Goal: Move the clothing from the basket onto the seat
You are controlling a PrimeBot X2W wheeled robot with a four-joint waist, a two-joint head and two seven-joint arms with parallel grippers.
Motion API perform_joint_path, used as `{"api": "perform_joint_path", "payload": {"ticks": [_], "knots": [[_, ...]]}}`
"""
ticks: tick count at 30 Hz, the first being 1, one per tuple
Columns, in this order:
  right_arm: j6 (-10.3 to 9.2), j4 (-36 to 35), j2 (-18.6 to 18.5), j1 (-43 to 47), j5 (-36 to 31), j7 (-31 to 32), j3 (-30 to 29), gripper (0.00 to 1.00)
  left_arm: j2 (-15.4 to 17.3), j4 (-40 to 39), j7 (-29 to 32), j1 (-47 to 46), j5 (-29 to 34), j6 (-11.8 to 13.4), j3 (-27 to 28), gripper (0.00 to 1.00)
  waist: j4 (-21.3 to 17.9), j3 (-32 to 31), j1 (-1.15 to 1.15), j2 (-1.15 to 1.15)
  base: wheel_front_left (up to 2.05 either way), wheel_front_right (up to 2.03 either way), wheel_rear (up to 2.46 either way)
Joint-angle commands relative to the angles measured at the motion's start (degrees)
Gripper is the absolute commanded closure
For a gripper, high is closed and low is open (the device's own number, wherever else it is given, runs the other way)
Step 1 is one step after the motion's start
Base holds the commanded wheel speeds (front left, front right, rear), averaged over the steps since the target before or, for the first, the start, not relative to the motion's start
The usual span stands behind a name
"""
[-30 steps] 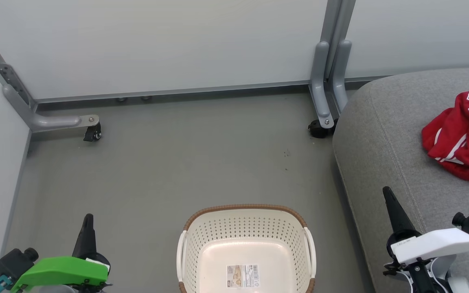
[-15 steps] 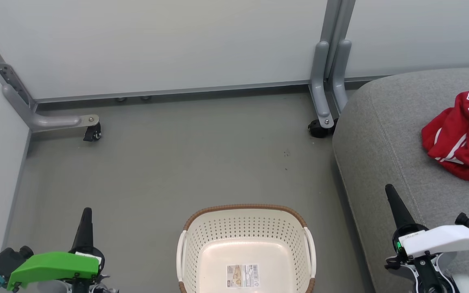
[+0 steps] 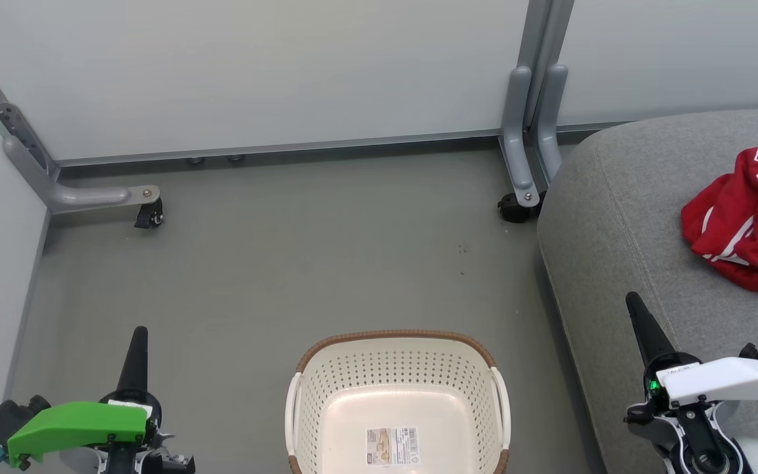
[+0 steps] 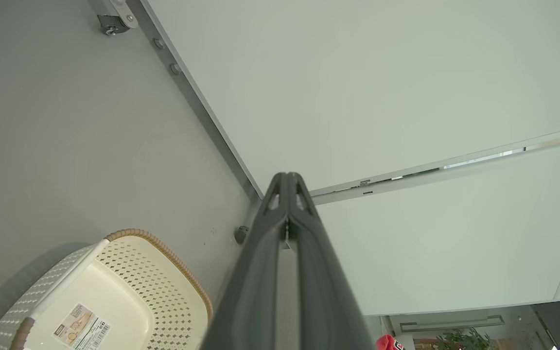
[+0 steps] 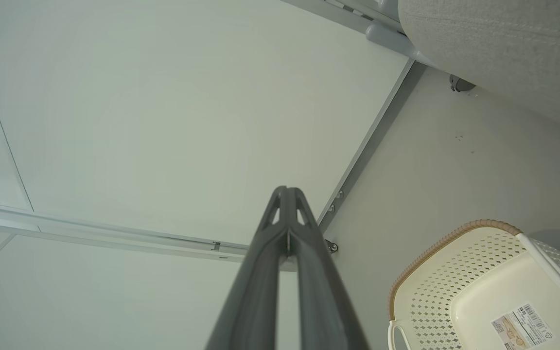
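Head view: the basket (image 3: 395,336) stands on the floor (image 3: 287,263) at bottom centre, its inside bare down to a barcode sticker (image 3: 391,446); the frame cuts off its near end.
Clothing: the clothing (image 3: 744,217) is a red heap with white stripes and numerals. It lies on the seat (image 3: 622,217) at the right edge of the frame, well apart from the basket. The frame crops it, so I cannot tell whether it is one garment or two.
Left gripper: the left gripper (image 3: 138,339) is at lower left over the floor, fingers pressed into a single point, holding nothing.
Right gripper: the right gripper (image 3: 635,309) is at lower right, over the seat's front edge, fingers closed tight and empty.
Wrist views: each shows its pair of fingers meeting at the tip, aimed at the wall panel (image 3: 254,72), with the basket's bare bottom off to one side.
Step in hand: by my judgement the transfer is at its end, with nothing red in the basket and both arms parked.
Next move: probably just a check of the basket's hidden near end; any further pick would need the fingers to spread first.
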Motion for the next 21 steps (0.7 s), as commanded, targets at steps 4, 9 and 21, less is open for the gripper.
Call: {"api": "perform_joint_path", "payload": {"ticks": [4,9,21], "knots": [[0.02,0.5,-0.2,-1.4,2.9,0.4,-0.5,1.00,-0.2,-0.1,0.7,-1.6,-2.8,-0.7,0.8,1.00,0.0,0.0,0.00,0.00,0.00,0.00,0.00],[0.02,1.2,-0.2,-1.9,5.3,0.7,-0.8,1.00,-0.5,0.0,1.4,-1.8,-5.0,-1.1,1.4,1.00,0.0,0.0,0.00,0.00,0.00,0.00,0.00],[0.02,2.6,-0.1,-2.9,10.6,1.3,-1.5,1.00,-1.2,0.2,2.7,-2.5,-9.9,-1.9,2.5,1.00,0.0,0.0,0.00,0.00,0.00,0.00,0.00]]}}
